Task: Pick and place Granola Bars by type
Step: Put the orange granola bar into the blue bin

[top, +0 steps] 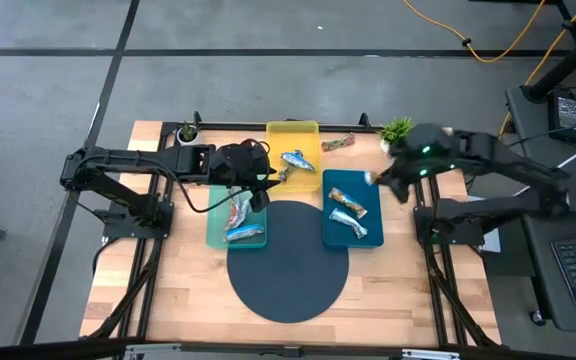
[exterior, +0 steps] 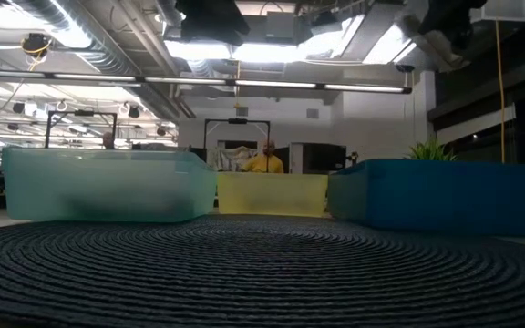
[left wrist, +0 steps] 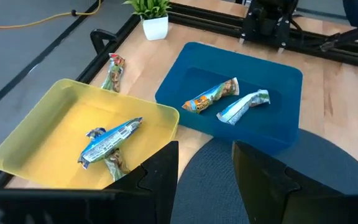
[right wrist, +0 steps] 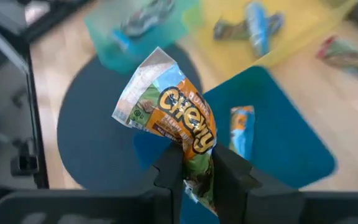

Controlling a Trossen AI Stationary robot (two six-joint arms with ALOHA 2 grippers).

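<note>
Above blue tray [top: 353, 235], right end effector [right wrist: 196, 171] gripping granola bar [right wrist: 173, 121]

Wooden desk [top: 178, 290]: round dark mat [top: 288, 262] central; teal tray [top: 215, 232], yellow tray [top: 293, 132], blue tray [top: 330, 228] along mat's far edge.

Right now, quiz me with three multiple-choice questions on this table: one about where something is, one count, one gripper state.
1. The loose bar lies: A in the yellow tray; B on the table beside it; C in the blue tray.
2. The blue tray holds: A two; B four; C none.
3. The right gripper is: A open, empty; B shut on the chewy bar; C shut on nothing.
Answers: B, it lies on wood outside the rim; A, two bars lie inside; B, the wrapper is pinched.
</note>
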